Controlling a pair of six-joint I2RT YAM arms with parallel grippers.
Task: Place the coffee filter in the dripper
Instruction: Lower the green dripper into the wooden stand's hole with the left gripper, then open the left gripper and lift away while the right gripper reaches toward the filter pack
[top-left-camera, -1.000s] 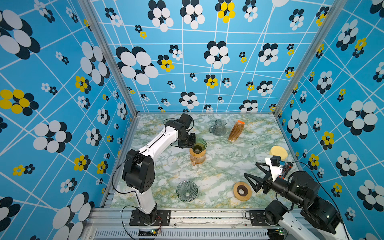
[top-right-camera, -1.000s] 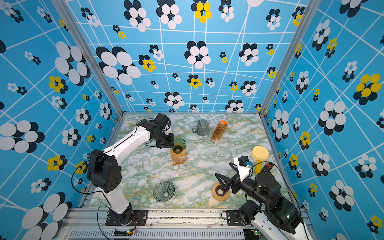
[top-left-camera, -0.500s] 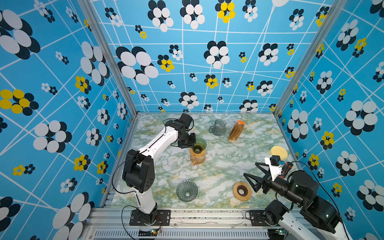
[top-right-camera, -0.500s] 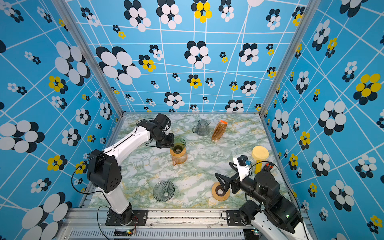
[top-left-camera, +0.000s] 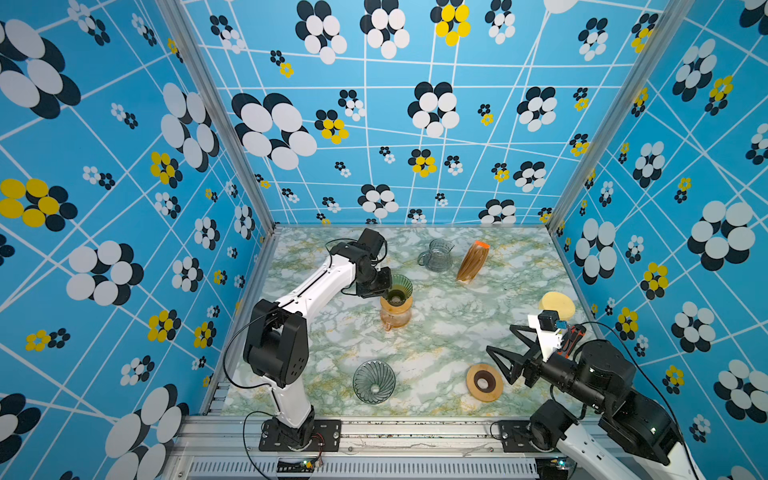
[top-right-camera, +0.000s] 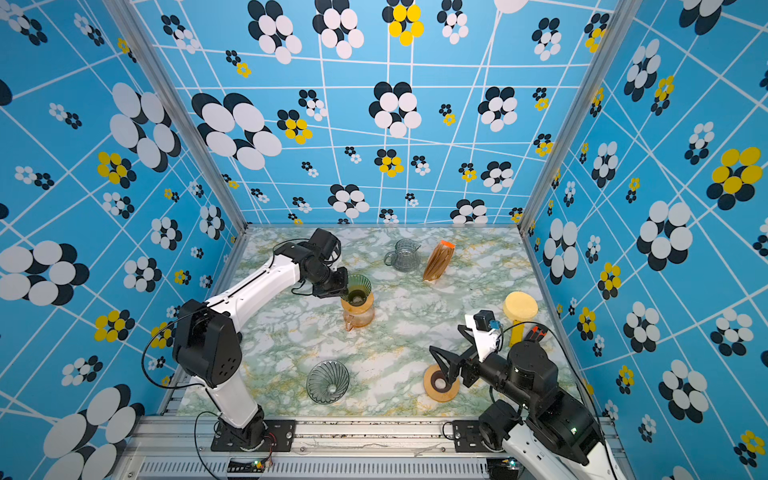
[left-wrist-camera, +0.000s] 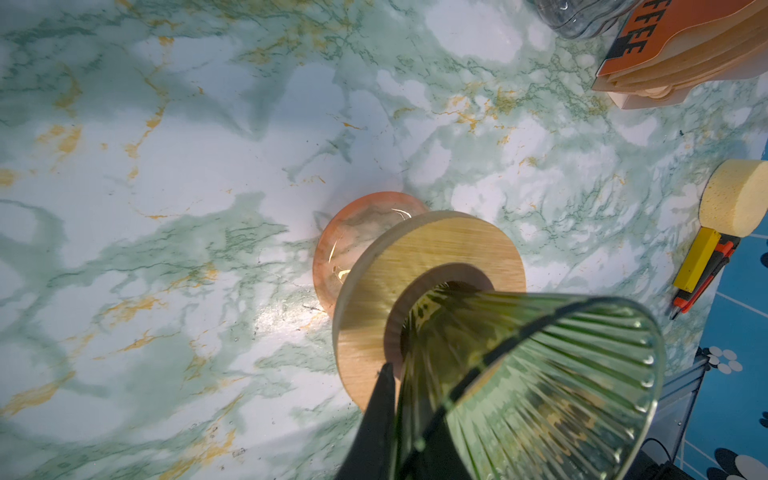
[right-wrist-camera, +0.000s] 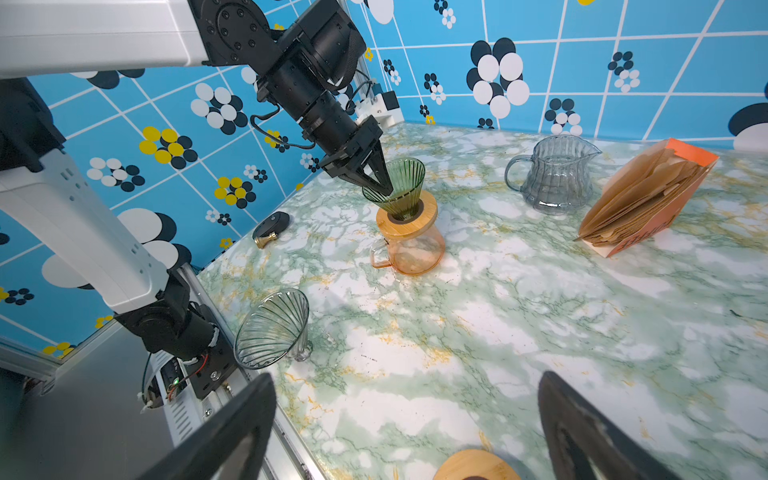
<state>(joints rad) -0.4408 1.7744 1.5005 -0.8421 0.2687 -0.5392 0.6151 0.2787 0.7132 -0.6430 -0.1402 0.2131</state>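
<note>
Not much is changing over the last second, honestly. The left hand (top-left-camera: 384, 291) is still pinching the glass wall of the green dripper (top-left-camera: 400, 286), with its jaws almost fully closed on the thin glass. Going by the left wrist view, it seems one finger is sitting inside the cone and one outside. The dripper is resting in the wooden collar (left-wrist-camera: 395, 282) on top of the orange jug (top-left-camera: 395, 319), roughly mid-worktop (top-left-camera: 457, 332).

The right hand (top-left-camera: 498, 338) is hovering at the front, spread wide and holding nothing, just beside the loose wooden ring (top-left-camera: 484, 382).

The filters aren't going anywhere yet. They're all sitting in the filter pack (top-left-camera: 471, 262) at the back, next to the clear jug (top-left-camera: 435, 255) and well apart from both hands. The cone is looking empty to me.

My read is that the left hand is just steadying the dripper on the jug, so the actual filter step isn't starting yet. Someone's going to have to reach back for a filter. The empty right hand is looking like the obvious candidate, since the left is busy.
</note>
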